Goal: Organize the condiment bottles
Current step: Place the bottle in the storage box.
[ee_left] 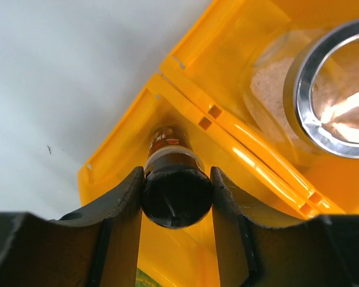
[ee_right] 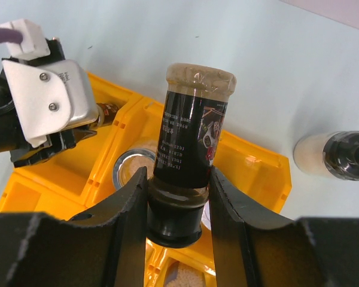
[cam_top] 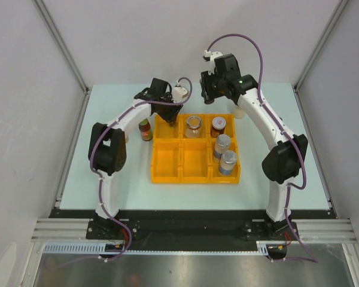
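Observation:
My left gripper is shut on the black cap of a slim sauce bottle, which stands in the far-left compartment of the yellow tray. My right gripper is shut on the black cap of a dark-labelled spice jar and holds it above the tray's far side. A silver-lidded clear jar sits in the far-middle compartment. A white-capped brown jar sits in the far-right one. Two blue-labelled shakers stand in the right compartments.
A red/green-labelled sauce bottle stands on the table just left of the tray. A black-capped jar with pale contents stands on the table right of the tray's far corner. The left gripper's white housing is close to my right gripper.

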`<state>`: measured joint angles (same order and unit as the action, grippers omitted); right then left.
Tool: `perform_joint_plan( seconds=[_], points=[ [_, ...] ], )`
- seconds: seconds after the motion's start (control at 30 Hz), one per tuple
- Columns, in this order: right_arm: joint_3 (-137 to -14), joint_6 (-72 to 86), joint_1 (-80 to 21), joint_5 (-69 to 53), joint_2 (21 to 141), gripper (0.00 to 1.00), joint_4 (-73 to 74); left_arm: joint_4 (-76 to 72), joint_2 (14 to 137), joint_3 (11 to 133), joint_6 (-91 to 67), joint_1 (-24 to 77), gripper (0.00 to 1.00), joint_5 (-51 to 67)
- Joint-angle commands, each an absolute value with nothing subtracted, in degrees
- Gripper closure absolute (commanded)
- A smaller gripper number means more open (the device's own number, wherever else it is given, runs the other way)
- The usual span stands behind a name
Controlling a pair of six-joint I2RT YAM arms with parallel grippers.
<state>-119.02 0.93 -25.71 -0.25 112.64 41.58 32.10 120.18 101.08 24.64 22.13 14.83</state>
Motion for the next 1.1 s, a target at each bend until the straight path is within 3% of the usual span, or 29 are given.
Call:
perform_joint_plan(
  seconds=[0.0, 0.2, 0.43, 0.77, 1.07],
  points=[
    [-119.0, 0.2, -25.3, -1.3, 109.2, 1.00, 39.1, 31.9, 122.4, 105.1, 26.8, 22.4, 0.66, 13.8],
    [-119.0, 0.2, -25.2, -1.4, 109.2, 1.00, 39.1, 31.9, 123.1, 105.7, 27.1, 22.4, 0.55, 13.5],
    [-118.9, 0.2, -25.0, -1.1, 109.4, 1.00, 38.9, 30.7, 124.4, 106.3, 27.4, 22.3, 0.23, 11.7],
    [-118.9, 0.2, -24.4, -1.2, 109.4, 1.00, 38.9, 29.6, 123.9, 107.4, 25.4, 22.0, 0.19, 12.3],
    [-114.4, -6.1, -23.6, -3.2, 107.8, 1.00, 39.5, 30.3, 114.3, 107.2, 21.4, 20.7, 0.01, 16.7]
  ],
)
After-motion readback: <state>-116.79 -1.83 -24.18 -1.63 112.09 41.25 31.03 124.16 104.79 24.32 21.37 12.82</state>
